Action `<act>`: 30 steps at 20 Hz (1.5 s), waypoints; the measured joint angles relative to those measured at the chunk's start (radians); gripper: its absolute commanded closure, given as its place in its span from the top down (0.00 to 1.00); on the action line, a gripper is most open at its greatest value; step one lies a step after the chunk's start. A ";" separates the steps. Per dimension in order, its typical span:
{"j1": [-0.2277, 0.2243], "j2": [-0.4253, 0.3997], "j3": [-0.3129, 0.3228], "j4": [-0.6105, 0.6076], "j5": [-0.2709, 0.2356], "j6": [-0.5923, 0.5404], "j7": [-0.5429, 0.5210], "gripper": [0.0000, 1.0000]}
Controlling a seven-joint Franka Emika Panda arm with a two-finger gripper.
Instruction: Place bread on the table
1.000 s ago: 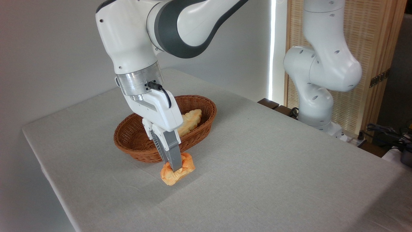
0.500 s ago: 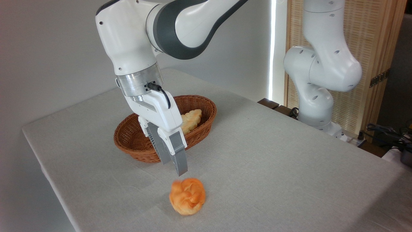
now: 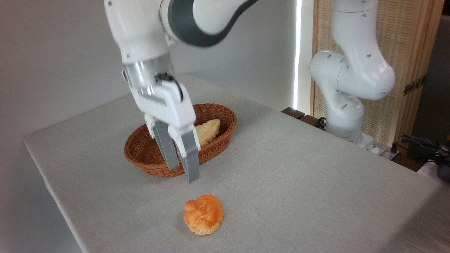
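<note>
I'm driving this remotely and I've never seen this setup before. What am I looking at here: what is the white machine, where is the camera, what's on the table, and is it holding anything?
There is one view, from a fixed camera standing off the table and looking down across it. The big white jointed machine is a robot arm; its base is out of sight and it reaches in from the top, separate from the second white arm at the far right. At its end is the gripper, two grey fingers pointing down. They are apart and hold nothing. On the table, covered in light grey cloth, the small orange knotted bread rests upright by itself, in front of and below the fingertips, not touching them. Behind the gripper is a brown wicker basket with a pale yellow loaf inside. So the bread is already on the table.
</note>
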 measured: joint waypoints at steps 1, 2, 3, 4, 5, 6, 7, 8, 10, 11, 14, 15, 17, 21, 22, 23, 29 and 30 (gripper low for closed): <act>0.006 -0.013 -0.006 0.002 -0.013 -0.007 -0.001 1.00; 0.025 -0.038 -0.025 0.008 -0.053 -0.024 -0.002 1.00; 0.037 -0.052 -0.035 0.011 -0.075 -0.034 -0.002 1.00; 0.056 -0.073 -0.048 0.023 -0.116 -0.056 -0.002 1.00; 0.063 -0.084 -0.053 0.033 -0.133 -0.073 -0.002 1.00; 0.071 -0.095 -0.056 0.052 -0.151 -0.103 -0.002 1.00; 0.076 -0.103 -0.058 0.077 -0.166 -0.141 -0.002 1.00; 0.078 -0.105 -0.059 0.092 -0.175 -0.164 -0.002 1.00; 0.083 -0.106 -0.058 0.130 -0.195 -0.218 -0.001 1.00; 0.084 -0.106 -0.058 0.135 -0.198 -0.225 -0.001 1.00; 0.088 -0.096 -0.056 0.139 -0.201 -0.229 0.002 1.00; 0.089 -0.093 -0.056 0.140 -0.201 -0.229 0.003 1.00; 0.090 -0.087 -0.053 0.140 -0.201 -0.229 0.003 1.00; 0.088 -0.085 -0.021 0.144 -0.201 -0.229 0.017 1.00; 0.088 -0.085 -0.013 0.147 -0.202 -0.229 0.027 1.00; 0.087 -0.085 -0.009 0.148 -0.202 -0.229 0.031 1.00; 0.043 -0.085 0.050 0.152 -0.203 -0.229 0.041 1.00; 0.037 -0.084 0.058 0.152 -0.207 -0.229 0.041 1.00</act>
